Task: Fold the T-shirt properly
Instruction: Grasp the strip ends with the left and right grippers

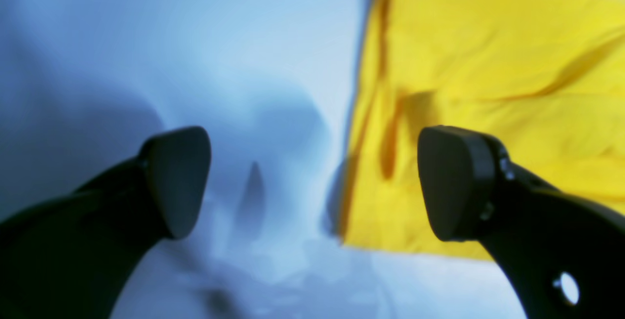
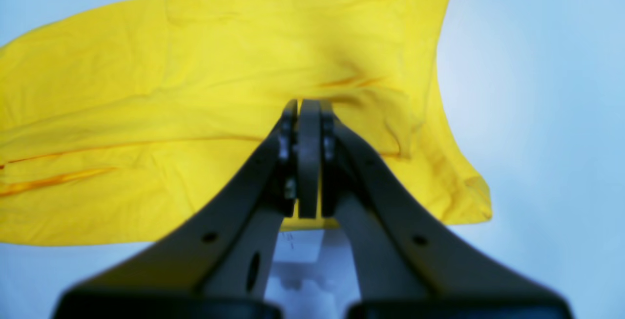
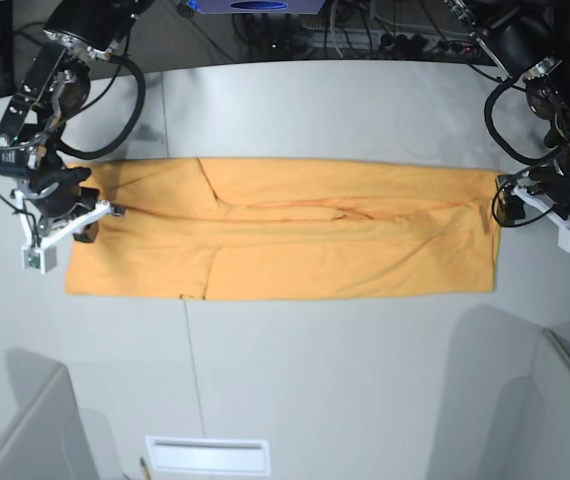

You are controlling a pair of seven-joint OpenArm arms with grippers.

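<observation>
Lying flat on the pale counter point(image 3: 295, 380), the shirt point(image 3: 285, 235) is folded into one long band, its short ends toward the two arms. No writing can be read: in the right wrist view only a small black curl of lettering peeks out at the shirt's far edge, cut off by the fold, and a white tag under the right tool is too blurred to make out. The cloth is plain light orange in the base view and reads bright yellow in both wrist views. A folded sleeve outline shows as a diagonal seam on the shirt's upper half, and a long crease runs along the middle of the band, with smaller wrinkles beside it.

The left tool point(image 1: 312, 182) stands open, its two dark pads spread wide, one over bare counter and one over the shirt's edge, with nothing between them. The right tool point(image 2: 308, 158) is closed, pads pressed together above the shirt's other end; no cloth shows pinched between them.
</observation>
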